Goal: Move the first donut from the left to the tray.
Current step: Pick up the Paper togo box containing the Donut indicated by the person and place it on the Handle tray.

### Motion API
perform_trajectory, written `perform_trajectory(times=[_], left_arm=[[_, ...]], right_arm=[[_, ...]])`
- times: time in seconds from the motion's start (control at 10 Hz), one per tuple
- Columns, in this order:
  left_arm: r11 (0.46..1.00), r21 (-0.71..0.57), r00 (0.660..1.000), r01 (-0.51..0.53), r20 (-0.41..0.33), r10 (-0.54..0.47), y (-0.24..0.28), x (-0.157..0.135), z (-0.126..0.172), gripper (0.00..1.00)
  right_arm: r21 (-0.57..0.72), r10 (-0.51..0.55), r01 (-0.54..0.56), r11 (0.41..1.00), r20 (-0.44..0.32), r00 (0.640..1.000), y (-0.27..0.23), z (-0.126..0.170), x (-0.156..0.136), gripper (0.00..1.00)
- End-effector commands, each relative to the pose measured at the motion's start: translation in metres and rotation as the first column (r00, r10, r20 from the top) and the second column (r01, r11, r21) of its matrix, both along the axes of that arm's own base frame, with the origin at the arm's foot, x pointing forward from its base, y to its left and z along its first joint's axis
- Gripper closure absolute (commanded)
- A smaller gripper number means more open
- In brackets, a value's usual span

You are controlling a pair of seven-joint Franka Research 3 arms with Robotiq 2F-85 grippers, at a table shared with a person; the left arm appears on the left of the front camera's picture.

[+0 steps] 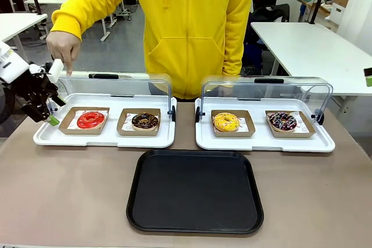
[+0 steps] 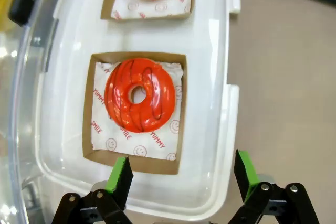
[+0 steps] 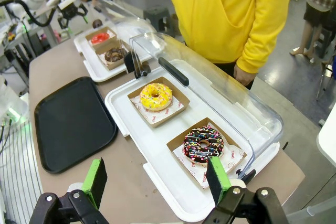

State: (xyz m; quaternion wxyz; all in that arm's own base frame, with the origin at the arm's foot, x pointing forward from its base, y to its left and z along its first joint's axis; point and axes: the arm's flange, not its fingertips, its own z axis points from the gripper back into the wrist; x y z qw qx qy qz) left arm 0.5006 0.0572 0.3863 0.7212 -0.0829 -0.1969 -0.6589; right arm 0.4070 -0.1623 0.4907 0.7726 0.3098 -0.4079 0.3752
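While the left gripper point(image 2: 181, 174) hangs at the left end of the white display tray point(image 2: 210, 129), its jaws stand wide and hold nothing. The red donut point(image 2: 139, 95) lies just ahead of its fingertips in a brown cardboard holder point(image 2: 131, 164); one green pad lines up with the holder's near edge and the other with the display tray's rim. In the front view the left gripper point(image 1: 47, 110) sits just left of the red donut point(image 1: 91, 120), apart from it. The black tray point(image 1: 195, 193) lies well off to this gripper's right, nearer the robot, with nothing on it.

The step in hand looks like the approach before the grasp. The next move likely calls for shifting over the holder, lowering, then closing on it without pressing the glaze.

The right gripper point(image 3: 157, 179) is wide too, empty, hovering high beyond the right end of the other display tray.

Counted: four donuts, two per display tray; two display trays with raised clear lids; one black tray; two grippers. A person's hand point(image 1: 63, 47) points down beyond the left gripper.
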Motion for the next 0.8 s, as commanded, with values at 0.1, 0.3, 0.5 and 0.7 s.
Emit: perform_trajectory(times=[0.1,0.3,0.5,0.7], left_arm=[[0.995,0.099,0.999,0.012,0.036,-0.015,-0.006,0.005,-0.02,0.0],[0.993,0.118,1.0,0.02,0.018,-0.022,-0.005,0.012,-0.033,0.0],[0.991,0.132,0.999,0.026,0.017,-0.029,-0.004,0.015,-0.042,0.0],[0.99,0.136,0.999,0.036,0.029,-0.04,-0.004,0.018,-0.049,0.0]], right_arm=[[0.013,0.006,-0.006,1.0,0.022,1.0,0.001,0.001,0.002,0.0],[0.013,0.006,-0.006,1.0,0.022,1.0,0.001,0.001,0.002,0.0],[0.013,0.006,-0.006,1.0,0.022,1.0,0.001,0.001,0.002,0.0],[0.013,0.006,-0.006,1.0,0.022,1.0,0.001,0.001,0.002,0.0]])
